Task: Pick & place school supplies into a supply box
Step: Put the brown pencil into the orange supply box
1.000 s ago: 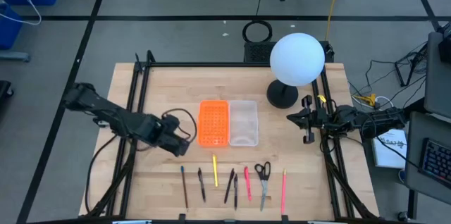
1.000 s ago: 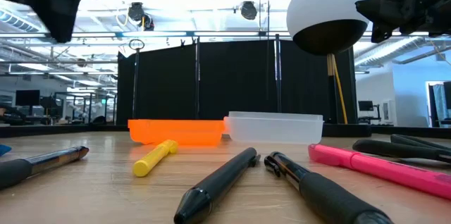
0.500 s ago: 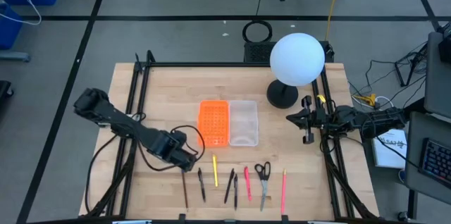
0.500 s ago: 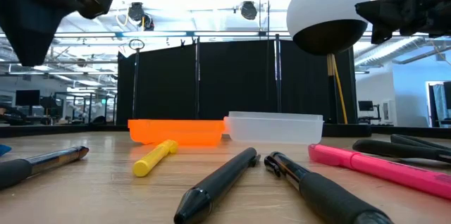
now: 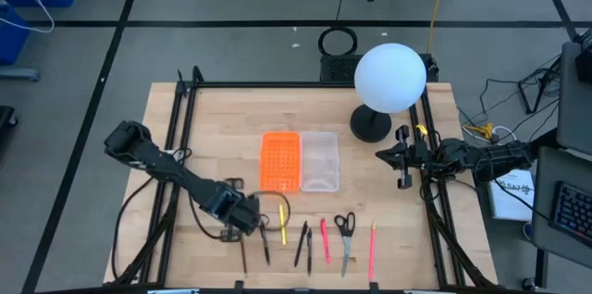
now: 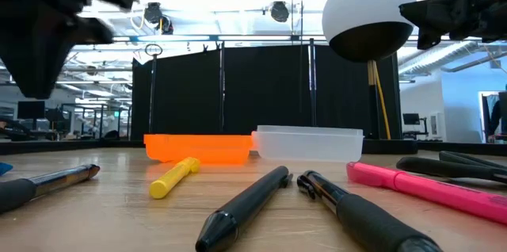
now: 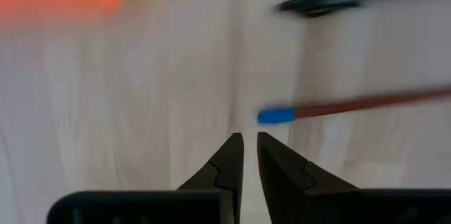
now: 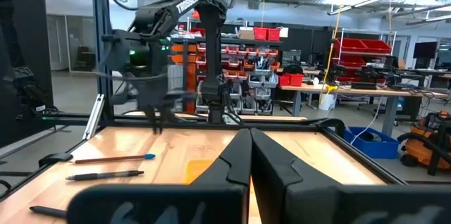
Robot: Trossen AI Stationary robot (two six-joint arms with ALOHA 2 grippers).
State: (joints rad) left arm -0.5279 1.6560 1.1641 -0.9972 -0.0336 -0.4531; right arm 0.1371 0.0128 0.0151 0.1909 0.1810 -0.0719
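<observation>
The pens and pencils lie in a row near the table's near edge: a brown pencil with a blue end [image 5: 241, 248], a black pen [image 5: 265, 243], a short yellow one [image 5: 282, 223], two more black pens [image 5: 303, 244], a pink pen [image 5: 325, 238], the scissors [image 5: 344, 234] and a pink pencil [image 5: 373, 248]. The supply box lies open, its orange half [image 5: 280, 161] joined to its clear half [image 5: 319, 160]. My left gripper [image 5: 236, 222] hovers above the brown pencil's far end, fingers almost together [image 7: 249, 141], just short of the blue end [image 7: 275, 116]. My right gripper [image 5: 401, 160] waits shut at the right edge.
A white globe lamp [image 5: 389, 79] stands on a dark base at the far right, just beyond my right gripper. Bare wood lies between the box and the row of supplies, and left of the brown pencil. Black frame rails [image 5: 176, 146] run along the table's sides.
My left gripper has swept from beside the orange half of the box toward the near edge and a little to the right, ending over the far end of the brown pencil. In the low view it has come nearer and looms larger.
</observation>
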